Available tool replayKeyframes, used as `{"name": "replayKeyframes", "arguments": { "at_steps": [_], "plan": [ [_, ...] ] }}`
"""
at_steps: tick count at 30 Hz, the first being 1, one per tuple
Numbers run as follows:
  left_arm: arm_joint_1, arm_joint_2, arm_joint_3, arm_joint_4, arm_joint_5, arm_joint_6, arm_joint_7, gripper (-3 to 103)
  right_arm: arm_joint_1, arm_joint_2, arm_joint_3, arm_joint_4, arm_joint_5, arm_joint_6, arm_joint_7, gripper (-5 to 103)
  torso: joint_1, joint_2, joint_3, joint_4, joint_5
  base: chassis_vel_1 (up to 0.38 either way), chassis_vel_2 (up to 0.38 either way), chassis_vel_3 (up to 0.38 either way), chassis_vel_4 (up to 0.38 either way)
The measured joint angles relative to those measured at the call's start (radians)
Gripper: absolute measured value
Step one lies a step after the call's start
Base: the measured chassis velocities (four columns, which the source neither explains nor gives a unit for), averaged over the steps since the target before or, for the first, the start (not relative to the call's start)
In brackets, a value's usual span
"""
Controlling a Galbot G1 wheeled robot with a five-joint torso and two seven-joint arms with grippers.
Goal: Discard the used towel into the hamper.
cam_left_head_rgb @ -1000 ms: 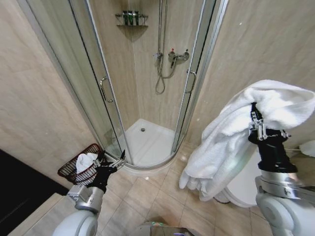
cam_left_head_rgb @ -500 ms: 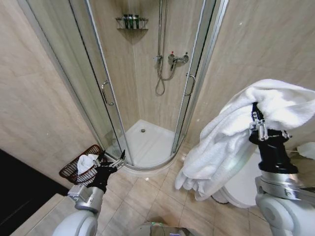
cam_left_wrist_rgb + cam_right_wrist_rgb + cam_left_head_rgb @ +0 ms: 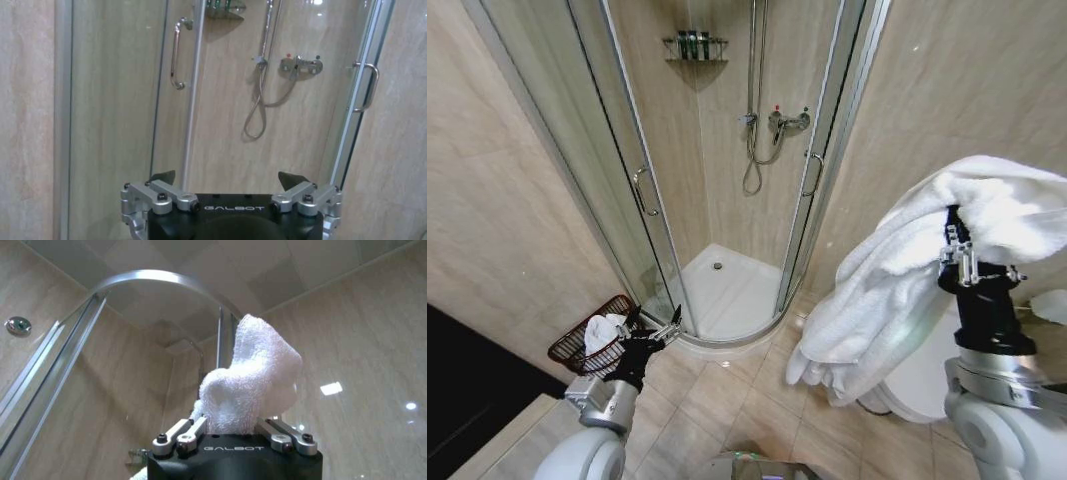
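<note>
The shower enclosure point(image 3: 727, 170) is taking up the middle of the head view, its curved glass doors point(image 3: 622, 180) standing open around a white tray point(image 3: 727, 290), with a hose and mixer tap point(image 3: 777, 120) on the back wall and a small corner shelf of bottles point(image 3: 695, 42) above. Beige tiled walls are running along both sides, and beige floor tiles point(image 3: 747, 400) are lying open between the robot and the enclosure.

Over on the right, the towel point(image 3: 907, 280) is hanging big and white (easily the bulkiest loose thing here), draped over the raised right gripper point(image 3: 955, 250) and trailing down in folds in front of a white toilet point(image 3: 922, 380). In the right wrist view the fingers point(image 3: 183, 432) are pinching tight on a bunch of the terry cloth, which is poking up between them.

Down at the lower left, the hamper point(image 3: 587, 340) is sitting on the floor against the wall, just beside the shower door, with a white cloth point(image 3: 605, 328) already lying inside. The left gripper point(image 3: 652, 330) is hovering low, right next to the hamper's rim, its jaws spread wide and gripping nothing.

Writing to read: "GALBOT" is printed in pale letters on the black body of each gripper in the wrist views.
</note>
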Motion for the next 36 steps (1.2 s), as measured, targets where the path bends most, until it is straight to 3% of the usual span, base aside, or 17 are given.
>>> {"name": "replayKeyframes", "arguments": {
  "at_steps": [29, 36],
  "plan": [
    [0.000, 0.000, 0.000, 0.000, 0.000, 0.000, 0.000, 100, -0.001, -0.003, -0.004, 0.000, 0.033, -0.011, -0.009, 18, -0.003, -0.007, -0.004, 0.0004, 0.0000, 0.064, 0.059, 0.068, 0.061],
    [0.000, 0.000, 0.000, 0.000, 0.000, 0.000, 0.000, 100, 0.001, -0.005, -0.003, 0.000, 0.044, -0.018, -0.010, 18, 0.008, 0.017, 0.008, 0.0003, 0.0000, 0.000, 0.000, 0.000, 0.000]
  ]
}}
